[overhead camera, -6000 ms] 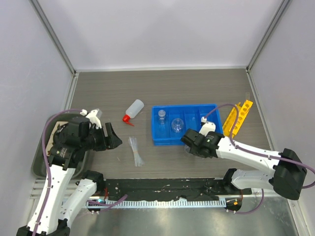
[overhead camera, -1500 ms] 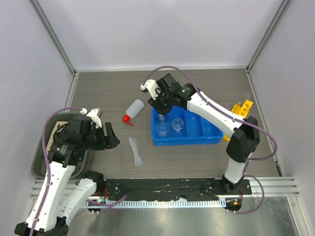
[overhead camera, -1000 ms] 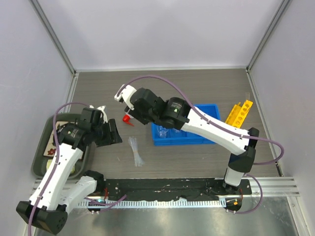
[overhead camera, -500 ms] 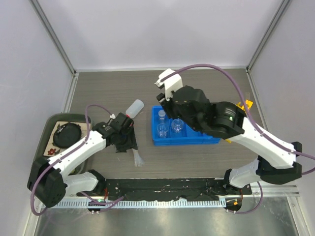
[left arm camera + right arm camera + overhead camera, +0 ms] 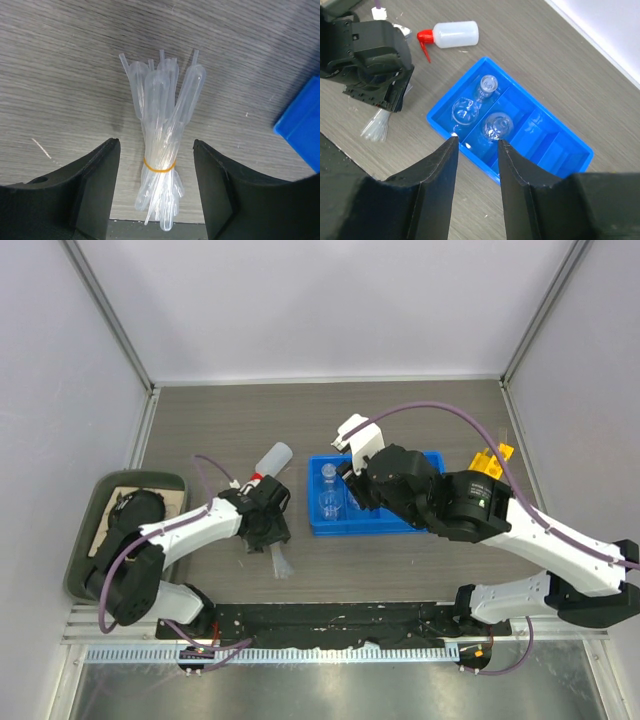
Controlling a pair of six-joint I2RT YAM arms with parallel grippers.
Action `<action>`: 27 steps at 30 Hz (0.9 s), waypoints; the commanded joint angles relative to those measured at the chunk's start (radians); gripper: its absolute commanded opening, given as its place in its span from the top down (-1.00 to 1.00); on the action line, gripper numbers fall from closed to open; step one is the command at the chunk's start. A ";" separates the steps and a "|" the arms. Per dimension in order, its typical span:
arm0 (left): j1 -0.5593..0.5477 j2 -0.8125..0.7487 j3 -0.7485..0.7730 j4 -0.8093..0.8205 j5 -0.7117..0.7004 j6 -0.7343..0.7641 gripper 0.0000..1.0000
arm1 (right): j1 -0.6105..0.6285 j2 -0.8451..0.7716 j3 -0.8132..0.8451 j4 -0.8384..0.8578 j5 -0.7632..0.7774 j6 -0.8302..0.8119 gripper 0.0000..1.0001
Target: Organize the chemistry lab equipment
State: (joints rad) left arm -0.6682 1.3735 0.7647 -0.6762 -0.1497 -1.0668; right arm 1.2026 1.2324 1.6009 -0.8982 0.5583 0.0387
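One pipette bundle (image 5: 161, 110) — between spread left gripper (image 5: 155, 150); untouched

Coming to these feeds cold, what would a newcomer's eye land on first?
The bright blue bin in the middle of the table catches the eye first, three clear glass vessels in its left-end compartments, the open right gripper hovering above. Next, the open left gripper straddles a rubber-banded bundle of pipettes lying on the table left of the bin.

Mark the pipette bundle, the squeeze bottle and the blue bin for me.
pipette bundle (image 5: 161, 145): left wrist view, mid-bundle, just above the orange band.
squeeze bottle (image 5: 455, 35): right wrist view, white body.
blue bin (image 5: 560, 147): right wrist view, bare end compartment.
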 commanded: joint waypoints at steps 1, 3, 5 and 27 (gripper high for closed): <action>-0.021 0.050 0.024 0.066 -0.045 -0.055 -0.27 | 0.006 -0.054 -0.024 0.044 -0.035 0.029 0.15; -0.031 0.065 0.025 0.075 -0.047 -0.058 -0.22 | 0.006 -0.063 -0.030 0.030 -0.029 0.030 0.15; -0.040 0.079 0.027 0.082 -0.047 -0.059 -0.10 | 0.008 -0.071 -0.035 0.028 -0.034 0.032 0.15; -0.174 -0.171 0.232 -0.307 -0.106 0.054 0.70 | 0.005 -0.175 -0.192 0.053 0.267 0.127 0.01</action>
State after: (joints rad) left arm -0.8093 1.2739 0.8860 -0.8410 -0.2165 -1.0637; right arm 1.2034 1.1172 1.4826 -0.9035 0.6319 0.1093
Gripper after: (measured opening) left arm 0.219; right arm 0.460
